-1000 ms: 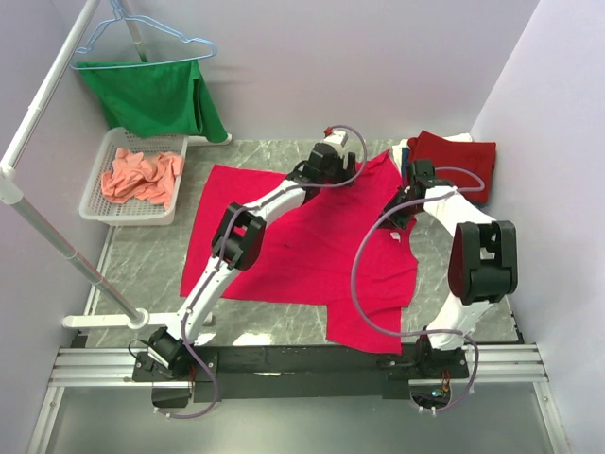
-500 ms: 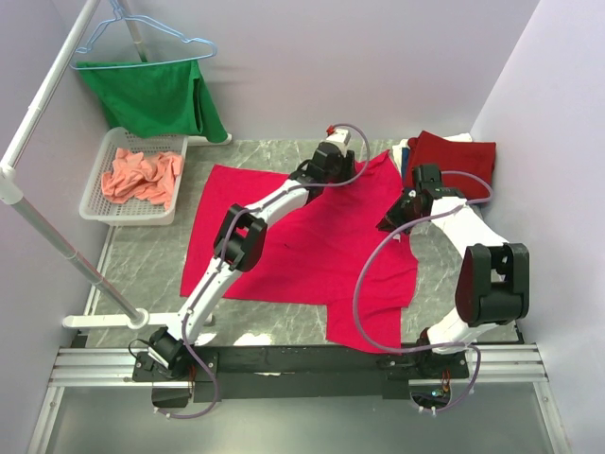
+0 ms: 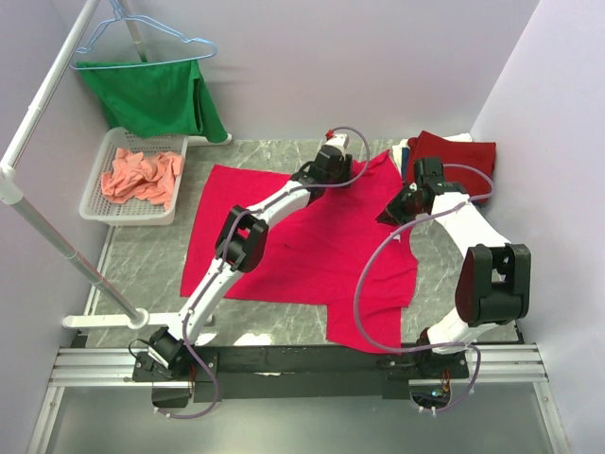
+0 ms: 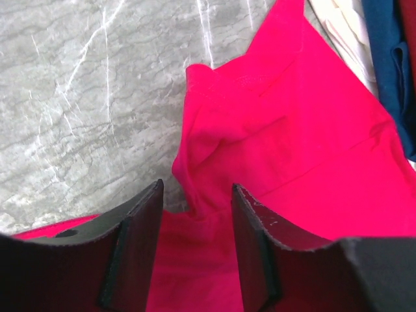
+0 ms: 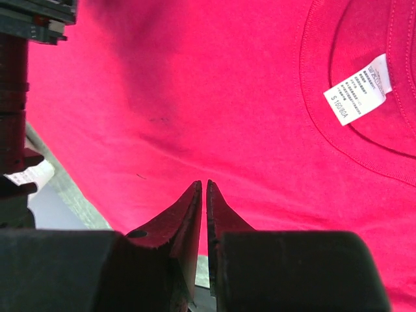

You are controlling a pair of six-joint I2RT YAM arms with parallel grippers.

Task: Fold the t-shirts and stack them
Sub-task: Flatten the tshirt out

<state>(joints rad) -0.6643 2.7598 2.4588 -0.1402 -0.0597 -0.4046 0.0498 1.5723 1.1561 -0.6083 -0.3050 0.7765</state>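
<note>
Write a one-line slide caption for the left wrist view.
Open left gripper hovers over a bunched edge of the bright pinkish-red t-shirt on the marble table, blue shirt at right.

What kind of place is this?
Probably a robot test booth made like a laundry corner: two robot arms on a marble-look table, a green shirt on a hanger, a white basket.

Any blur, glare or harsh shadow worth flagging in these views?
Top external: evenly lit, sharp, soft shadows under the arms on the pinkish-red t-shirt. Left wrist: left gripper near the lens slightly soft, cloth sharp. Right wrist: care label crisp, right gripper dark.
</note>
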